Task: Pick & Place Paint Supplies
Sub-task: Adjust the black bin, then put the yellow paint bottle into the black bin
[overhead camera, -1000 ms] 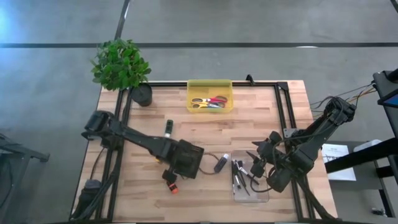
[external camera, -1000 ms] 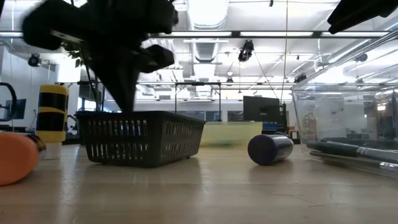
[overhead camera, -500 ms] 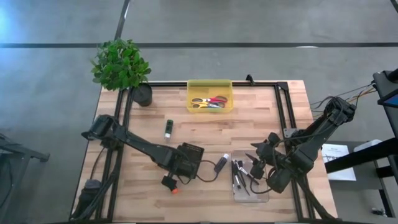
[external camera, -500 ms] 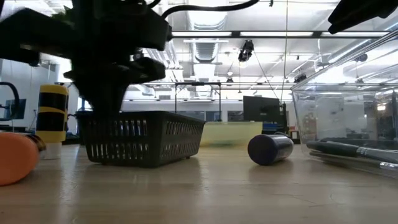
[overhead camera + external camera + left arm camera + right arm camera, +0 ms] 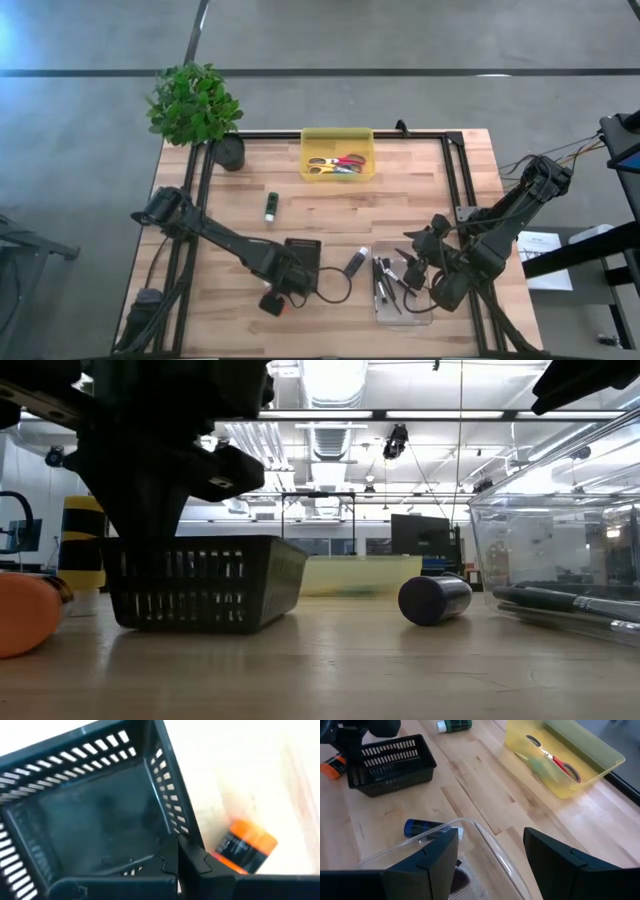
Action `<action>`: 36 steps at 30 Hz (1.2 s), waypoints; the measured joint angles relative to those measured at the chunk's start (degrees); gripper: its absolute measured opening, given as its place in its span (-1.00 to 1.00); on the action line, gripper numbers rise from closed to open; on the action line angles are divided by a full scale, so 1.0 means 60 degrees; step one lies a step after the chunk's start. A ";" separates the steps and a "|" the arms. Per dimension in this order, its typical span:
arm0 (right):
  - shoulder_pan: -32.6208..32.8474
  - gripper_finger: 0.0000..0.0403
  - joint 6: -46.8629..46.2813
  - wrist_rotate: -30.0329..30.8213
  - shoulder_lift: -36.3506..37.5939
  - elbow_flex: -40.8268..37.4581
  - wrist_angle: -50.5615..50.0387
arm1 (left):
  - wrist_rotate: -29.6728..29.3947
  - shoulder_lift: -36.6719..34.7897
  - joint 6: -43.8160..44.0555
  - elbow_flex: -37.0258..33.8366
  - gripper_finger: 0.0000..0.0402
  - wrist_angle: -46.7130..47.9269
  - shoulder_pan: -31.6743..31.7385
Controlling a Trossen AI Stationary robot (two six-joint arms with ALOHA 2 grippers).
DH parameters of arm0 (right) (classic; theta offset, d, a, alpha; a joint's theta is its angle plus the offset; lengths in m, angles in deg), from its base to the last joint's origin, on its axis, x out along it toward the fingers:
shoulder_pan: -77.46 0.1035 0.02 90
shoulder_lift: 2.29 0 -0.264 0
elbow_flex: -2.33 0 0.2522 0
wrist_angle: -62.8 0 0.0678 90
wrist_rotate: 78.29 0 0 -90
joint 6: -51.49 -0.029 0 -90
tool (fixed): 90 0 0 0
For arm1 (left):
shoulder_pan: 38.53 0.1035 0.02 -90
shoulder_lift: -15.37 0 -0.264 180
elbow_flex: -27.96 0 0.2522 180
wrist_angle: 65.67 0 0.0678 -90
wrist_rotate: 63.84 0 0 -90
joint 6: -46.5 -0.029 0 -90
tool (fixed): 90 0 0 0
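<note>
A black slotted basket (image 5: 304,258) stands on the wooden table, with my left gripper (image 5: 284,280) shut on its near left side. An orange paint tube (image 5: 272,303) lies just off the basket's near left corner. A green tube (image 5: 270,206) lies farther back. A dark blue tube (image 5: 356,262) lies between the basket and a clear box (image 5: 402,292). Inside the box lie dark-handled brushes (image 5: 383,285). My right gripper (image 5: 412,268) hangs open above the clear box (image 5: 485,837), holding nothing. My left gripper pinches the basket's slotted side wall at its rim (image 5: 186,831), near a corner. One finger (image 5: 167,857) is inside the basket and the other outside. The fingers come from above, pointing steeply down. The basket's bottom (image 5: 190,625) sits on the table.
A yellow bin (image 5: 338,155) holding scissors stands at the far middle. A potted plant (image 5: 195,105) is at the far left corner. A yellow-and-black cylinder (image 5: 85,545) shows at the left in the low view. Bare wood lies between the yellow bin and the basket.
My left gripper has moved toward the table's near left and sunk a little, staying shut. The basket has slid with it toward the near edge, closer to the orange tube.
</note>
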 joint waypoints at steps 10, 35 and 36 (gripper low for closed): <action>0.0022 0.10 0.0025 0.0017 0.0000 0.0000 0.0046 | 0.0313 0.0000 -0.0003 0.0000 -1.00 -0.0495 -0.0015; 0.0022 0.10 0.0071 0.0008 0.0007 -0.0018 0.0140 | -0.4346 -0.4131 0.1895 0.0074 -0.31 0.4050 0.0040; 0.0022 0.10 0.0073 0.0008 0.0007 -0.0018 0.0141 | -0.4002 -0.4309 0.2007 -0.0016 -0.23 0.4104 0.0040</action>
